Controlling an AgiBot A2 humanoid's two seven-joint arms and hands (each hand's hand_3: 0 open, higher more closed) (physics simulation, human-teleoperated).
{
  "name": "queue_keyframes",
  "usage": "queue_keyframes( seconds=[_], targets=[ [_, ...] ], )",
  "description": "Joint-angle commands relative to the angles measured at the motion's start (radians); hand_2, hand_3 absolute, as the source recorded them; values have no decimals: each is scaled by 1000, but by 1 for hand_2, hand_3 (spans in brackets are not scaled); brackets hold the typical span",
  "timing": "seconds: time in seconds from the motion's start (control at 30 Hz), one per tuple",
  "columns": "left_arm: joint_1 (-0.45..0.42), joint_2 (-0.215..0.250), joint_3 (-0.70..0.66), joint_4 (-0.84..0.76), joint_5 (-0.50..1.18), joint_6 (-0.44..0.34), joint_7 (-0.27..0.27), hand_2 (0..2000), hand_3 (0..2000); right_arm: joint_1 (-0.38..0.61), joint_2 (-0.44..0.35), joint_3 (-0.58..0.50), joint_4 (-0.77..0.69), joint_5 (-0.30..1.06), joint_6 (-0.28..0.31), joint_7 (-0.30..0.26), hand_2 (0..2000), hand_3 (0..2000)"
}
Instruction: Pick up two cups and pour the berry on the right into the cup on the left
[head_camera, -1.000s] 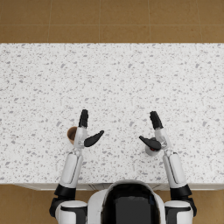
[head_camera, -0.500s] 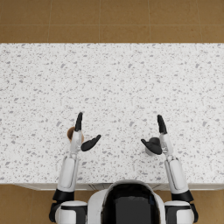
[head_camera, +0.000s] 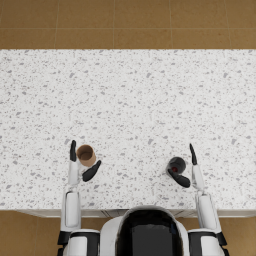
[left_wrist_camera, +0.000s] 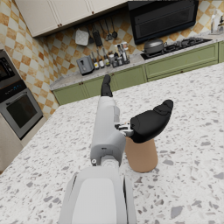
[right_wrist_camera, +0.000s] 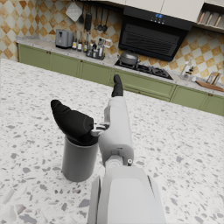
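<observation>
A brown cup (head_camera: 86, 155) stands upright near the table's front edge on the left. My left hand (head_camera: 75, 165) is open beside it, fingers stretched along its outer side and thumb (left_wrist_camera: 151, 122) reaching over the near rim of the brown cup (left_wrist_camera: 141, 154). On the right stands a dark cup (head_camera: 176, 165) with a small reddish spot inside. My right hand (head_camera: 194, 167) is open around it in the same way, and its thumb (right_wrist_camera: 72, 122) lies above the rim of the dark cup (right_wrist_camera: 78, 157). Neither cup is lifted.
The speckled white table (head_camera: 128, 100) stretches far ahead of both cups, and its front edge runs just behind my wrists. In the wrist views, green kitchen cabinets (right_wrist_camera: 144, 85) and a stove stand well beyond the table.
Both hands have moved outward and back toward the table's front edge, the left to the left, the right to the right. Each cup now sits between thumb and fingers. The cups have not moved.
</observation>
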Motion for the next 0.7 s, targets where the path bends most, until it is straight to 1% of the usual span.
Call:
queue_keyframes(
  seconds=[0.03,0.13,0.23,0.37,0.47,0.53,0.7],
  targets=[
    [-33,5,-11,25,4,0,0,0,0,-52,12,3,-31,0,0,0,0,0],
    [-18,9,-6,52,11,0,0,0,0,-82,15,14,-31,86,0,0,0,0],
    [-7,13,10,100,14,0,0,0,0,-87,10,8,-54,123,0,0,0,0],
    [29,18,15,167,15,0,0,0,0,-78,0,12,-107,138,0,0,0,0],
    [39,24,42,197,15,0,0,0,0,-51,-14,35,-171,142,0,0,0,0],
    [64,28,49,238,15,0,0,0,0,-37,-22,40,-207,143,0,0,0,0],
    [98,39,64,310,15,0,0,0,0,-5,-42,53,-266,143,0,0,0,0]
  ],
)
